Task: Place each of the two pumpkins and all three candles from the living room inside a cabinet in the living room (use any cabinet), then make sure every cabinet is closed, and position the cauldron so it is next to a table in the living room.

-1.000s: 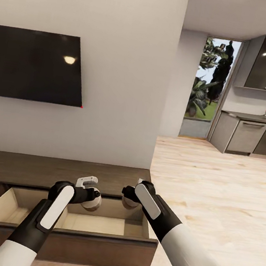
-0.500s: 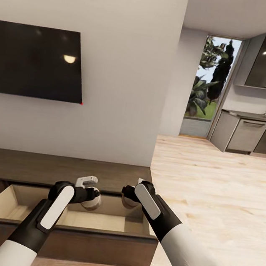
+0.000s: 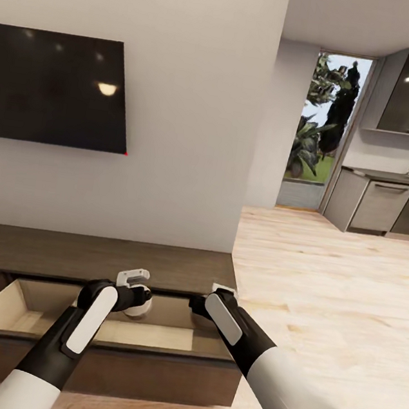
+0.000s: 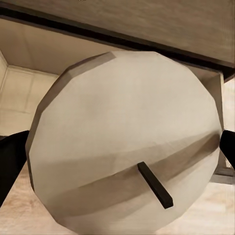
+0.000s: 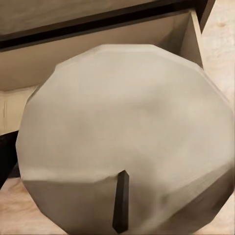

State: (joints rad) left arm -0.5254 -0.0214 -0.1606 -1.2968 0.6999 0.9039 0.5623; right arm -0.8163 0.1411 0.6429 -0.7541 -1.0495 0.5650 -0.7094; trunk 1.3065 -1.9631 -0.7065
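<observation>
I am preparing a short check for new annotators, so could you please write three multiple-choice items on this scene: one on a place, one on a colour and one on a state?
1. Where do both pincers hang?
A. over the open drawer
B. over the kitchen counter
C. by the doorway

2. What colour is the drawer's inside?
A. black
B. pale wood
C. orange

3. What is the state of the cabinet?
A. one drawer pulled out
B. all shut
C. tipped over

Key: 1 A, the left pincer and right pincer hang over the drawer. 2 B, its walls are pale wood. 3 A, the cabinet has that drawer out. Each wrist view shows a candle up close.
</observation>
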